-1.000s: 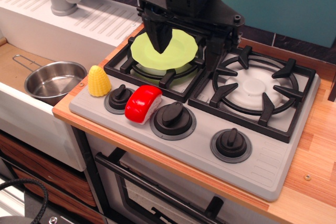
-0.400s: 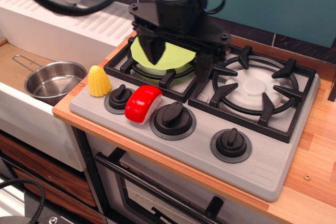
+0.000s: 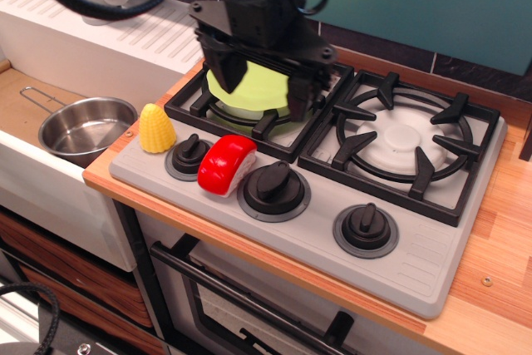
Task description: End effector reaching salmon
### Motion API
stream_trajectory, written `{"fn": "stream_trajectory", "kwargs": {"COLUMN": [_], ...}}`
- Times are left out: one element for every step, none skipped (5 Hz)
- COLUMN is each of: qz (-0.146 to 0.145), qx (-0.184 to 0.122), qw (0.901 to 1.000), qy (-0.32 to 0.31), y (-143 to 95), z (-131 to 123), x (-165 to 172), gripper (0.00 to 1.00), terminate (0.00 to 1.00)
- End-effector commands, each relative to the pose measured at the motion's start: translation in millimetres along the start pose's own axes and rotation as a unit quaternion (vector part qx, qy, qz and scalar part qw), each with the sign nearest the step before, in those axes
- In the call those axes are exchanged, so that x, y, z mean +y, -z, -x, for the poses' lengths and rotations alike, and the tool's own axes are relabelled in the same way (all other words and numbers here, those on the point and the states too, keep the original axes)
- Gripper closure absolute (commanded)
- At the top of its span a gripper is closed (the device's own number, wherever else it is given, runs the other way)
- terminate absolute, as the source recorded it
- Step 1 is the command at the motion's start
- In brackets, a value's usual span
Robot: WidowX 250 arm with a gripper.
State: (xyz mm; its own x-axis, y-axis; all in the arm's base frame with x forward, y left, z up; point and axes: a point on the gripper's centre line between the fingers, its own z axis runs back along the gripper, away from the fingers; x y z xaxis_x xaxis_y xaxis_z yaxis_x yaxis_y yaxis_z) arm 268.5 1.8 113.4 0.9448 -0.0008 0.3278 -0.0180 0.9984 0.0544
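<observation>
Partly hidden plate (image 3: 253,82) — end effector (image 3: 259,93) above, salmon (image 3: 225,164) apart.

Nothing here can be read. The grey stove panel (image 3: 416,268) carries no brand, label or numbers, and its three black knobs (image 3: 274,184) show no markings or dial figures that can be made out. The end effector (image 3: 259,89) above the stove bears no legible lettering either, and neither does the salmon (image 3: 224,164) lying on the panel beside the knobs.
</observation>
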Motion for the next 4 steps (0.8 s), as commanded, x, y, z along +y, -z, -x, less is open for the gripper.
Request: {"fn": "stream_trajectory", "kwargs": {"qz": [-0.001,-0.002,-0.006,-0.004], "qx": [-0.023,-0.029,-0.030,-0.042], "qw": [0.9997,0.9995,0.9994,0.9989], "qy": [0.011,0.013,0.016,0.021], "y": [5,12,17,29], "z": [-11,-11,-8,0], "x": [19,22,27,31], "gripper": [0.00,0.00,0.00,0.00], "terminate": [0.00,0.00,0.00,0.00]}}
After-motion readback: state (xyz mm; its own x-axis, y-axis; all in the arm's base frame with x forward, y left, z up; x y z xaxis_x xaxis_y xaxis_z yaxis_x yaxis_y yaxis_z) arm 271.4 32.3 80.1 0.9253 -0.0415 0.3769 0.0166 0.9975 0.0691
